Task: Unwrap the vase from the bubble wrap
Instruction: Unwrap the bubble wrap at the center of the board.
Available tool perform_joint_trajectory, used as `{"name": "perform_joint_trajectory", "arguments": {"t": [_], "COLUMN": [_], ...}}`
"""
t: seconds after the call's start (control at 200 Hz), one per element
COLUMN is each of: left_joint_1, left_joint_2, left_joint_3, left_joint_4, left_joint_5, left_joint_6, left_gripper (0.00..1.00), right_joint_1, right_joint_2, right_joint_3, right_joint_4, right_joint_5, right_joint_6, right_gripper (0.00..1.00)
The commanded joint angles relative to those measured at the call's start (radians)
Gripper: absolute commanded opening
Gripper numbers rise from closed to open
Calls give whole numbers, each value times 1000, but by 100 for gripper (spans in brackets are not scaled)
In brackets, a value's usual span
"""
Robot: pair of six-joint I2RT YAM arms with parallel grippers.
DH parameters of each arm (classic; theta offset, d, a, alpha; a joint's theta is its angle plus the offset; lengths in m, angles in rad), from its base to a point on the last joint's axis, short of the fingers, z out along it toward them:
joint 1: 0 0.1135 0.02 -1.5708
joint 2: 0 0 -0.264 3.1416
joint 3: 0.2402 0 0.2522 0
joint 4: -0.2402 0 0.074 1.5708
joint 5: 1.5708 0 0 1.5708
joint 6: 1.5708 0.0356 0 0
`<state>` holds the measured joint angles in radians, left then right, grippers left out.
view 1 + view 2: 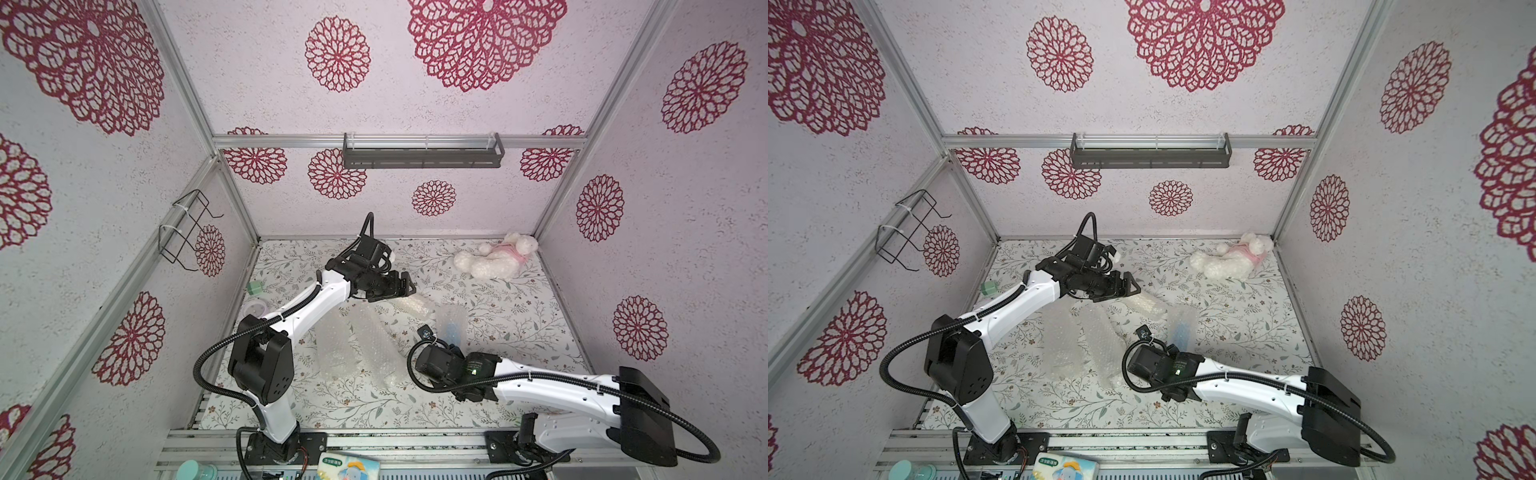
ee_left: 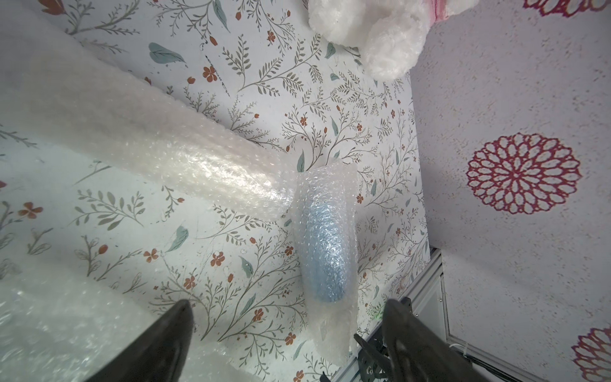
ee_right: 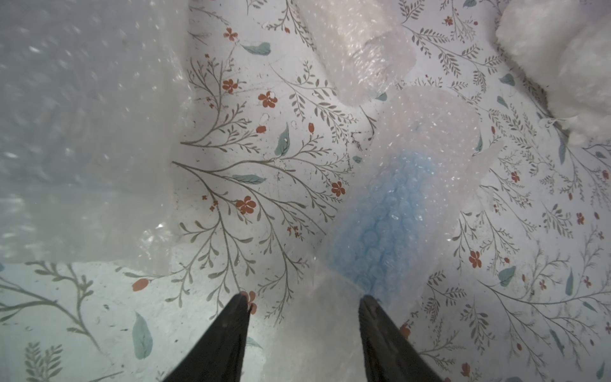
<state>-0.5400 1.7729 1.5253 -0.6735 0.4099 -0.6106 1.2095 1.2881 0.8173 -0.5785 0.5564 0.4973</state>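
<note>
- Nothing of the unwrapping looks finished. The blue vase (image 2: 325, 254) shows only as a colour through the bubble wrap (image 2: 325, 185), which closes all round it and runs past both ends.
- The wrapped vase lies on its side on the table (image 1: 519, 332), at about 3 o'clock from the table's middle in both top views. Its ends point to 12 and to 6 o'clock.
- Several loose sheets (image 1: 357, 349) lie spread at 9 o'clock of it. A roll (image 2: 185, 165) lies at 11 o'clock, with its end touching or just beside the far end of the wrapping. I cannot tell whether these came from this vase.
- The left tool (image 2: 290, 301) hovers at 11 o'clock of the vase, over the roll. Its fingers are spread wide and nothing is between them.
- The right tool (image 3: 304, 297) is at 6 o'clock of the vase, hidden under its own wrist in the top views. In the right wrist view its fingers stand apart, with the flat tail of the wrapping between them and one fingertip (image 3: 367, 302) right at the blue end — nothing is pinched, as far as I see.
- By my judgement almost the whole task is left: to catch that tail, to hold the bundle steady, and to open the layers until the vase lies bare.
- The plush toy (image 1: 494, 259) lies in the corner at 1 o'clock and takes no part.
</note>
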Motion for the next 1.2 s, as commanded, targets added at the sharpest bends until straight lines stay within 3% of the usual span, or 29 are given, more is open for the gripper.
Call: {"name": "perform_joint_trajectory", "arguments": {"t": [0.0, 0.32, 0.63, 0.841, 1.196], "left_joint_1": [10, 12, 12, 12, 11], "left_joint_2": [-27, -18, -21, -22, -23], "left_joint_3": [-5, -11, -14, -15, -14], "left_joint_4": [22, 26, 32, 32, 33], "left_joint_5": [3, 6, 6, 4, 4], "left_joint_6": [-9, -17, -24, -25, -25], "left_gripper": [92, 92, 92, 92, 92], "right_joint_1": [31, 32, 32, 12, -100], "right_joint_2": [33, 83, 115, 65, -233], "right_joint_3": [41, 37, 33, 31, -96], "right_joint_4": [-47, -53, -20, -26, 29], "right_joint_5": [51, 117, 100, 109, 81], "right_joint_6": [20, 56, 50, 65, 164], "right_gripper": [56, 45, 37, 0, 0]}}
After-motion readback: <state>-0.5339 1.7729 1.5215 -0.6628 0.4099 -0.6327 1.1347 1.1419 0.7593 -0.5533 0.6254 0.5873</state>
